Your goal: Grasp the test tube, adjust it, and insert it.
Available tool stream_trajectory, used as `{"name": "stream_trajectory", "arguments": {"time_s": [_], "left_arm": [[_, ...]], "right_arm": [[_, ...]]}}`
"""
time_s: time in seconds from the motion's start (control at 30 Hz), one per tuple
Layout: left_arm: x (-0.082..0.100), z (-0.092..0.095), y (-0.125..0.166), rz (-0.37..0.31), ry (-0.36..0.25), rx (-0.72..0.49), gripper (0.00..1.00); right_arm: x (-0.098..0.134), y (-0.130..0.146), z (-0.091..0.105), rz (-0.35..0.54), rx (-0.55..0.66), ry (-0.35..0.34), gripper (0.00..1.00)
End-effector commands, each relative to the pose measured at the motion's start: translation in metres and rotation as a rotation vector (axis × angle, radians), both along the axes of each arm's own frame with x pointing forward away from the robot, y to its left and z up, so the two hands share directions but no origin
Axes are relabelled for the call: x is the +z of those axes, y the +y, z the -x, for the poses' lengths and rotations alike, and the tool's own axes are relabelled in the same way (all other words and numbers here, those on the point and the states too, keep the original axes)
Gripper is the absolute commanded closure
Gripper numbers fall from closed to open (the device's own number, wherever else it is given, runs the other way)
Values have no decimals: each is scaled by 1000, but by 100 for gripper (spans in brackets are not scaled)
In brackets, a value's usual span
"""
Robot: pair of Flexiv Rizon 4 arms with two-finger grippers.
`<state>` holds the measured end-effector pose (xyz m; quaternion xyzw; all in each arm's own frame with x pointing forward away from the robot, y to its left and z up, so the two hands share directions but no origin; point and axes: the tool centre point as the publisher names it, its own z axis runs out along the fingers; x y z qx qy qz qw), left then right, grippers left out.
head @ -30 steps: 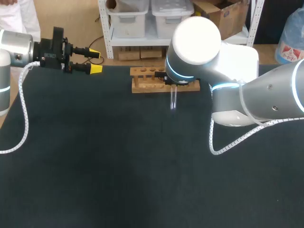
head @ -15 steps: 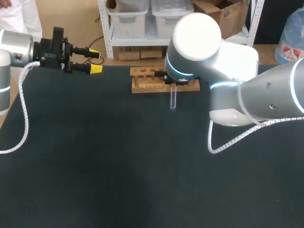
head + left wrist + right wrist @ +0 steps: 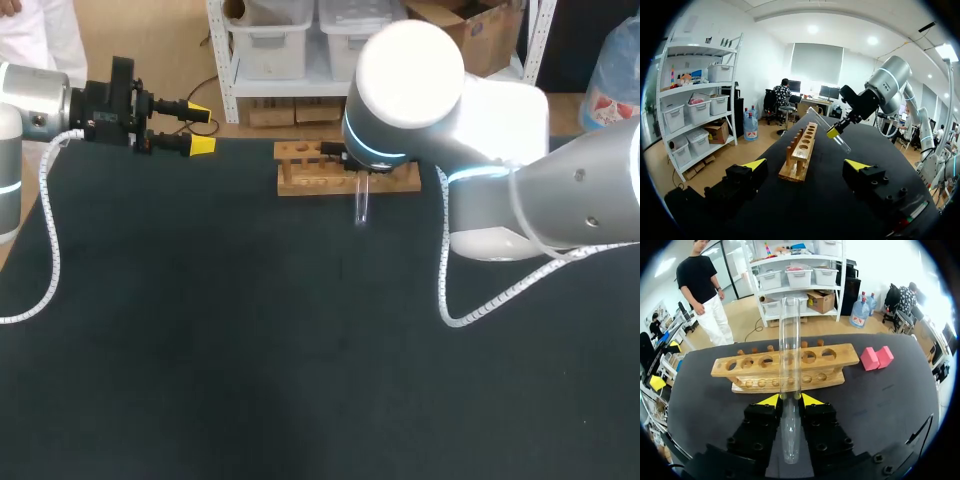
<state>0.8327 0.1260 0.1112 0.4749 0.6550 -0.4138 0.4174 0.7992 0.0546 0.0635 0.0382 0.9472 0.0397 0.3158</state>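
The wooden rack (image 3: 300, 172) stands close to the far edge of the table (image 3: 200, 350), and the wide dark surface stretches from it to the near edge. The right arm comes in from the right, and its cable (image 3: 480, 305) hangs down onto the table right of the middle. The right gripper (image 3: 790, 399) is clamped on the test tube (image 3: 361, 202), with a yellow tip pressing from each side. The tube is above the table, just on the near side of the rack and about at its middle. A pink block (image 3: 876, 358) lies beside one end of the rack. The left gripper (image 3: 200, 129) hangs at the far left corner, fingers apart, well apart from the rack. Compared with one second ago, the tube has shifted a little toward the rack, and the left arm has stayed in its place.
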Motion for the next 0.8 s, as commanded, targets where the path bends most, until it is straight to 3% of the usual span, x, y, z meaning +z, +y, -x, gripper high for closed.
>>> {"name": "stream_trajectory", "arguments": {"time_s": [0.03, 0.33, 0.8], "left_arm": [[-1, 0, 0, 2, -3, 0, 0], [-1, 0, 0, 2, -3, 0, 0], [-1, 0, 0, 2, -3, 0, 0]], "right_arm": [[10, -8, 15, 7, 15, -48, 100], [32, -16, 30, 15, 94, -131, 100], [43, -27, 42, 20, 112, -158, 100]]}}
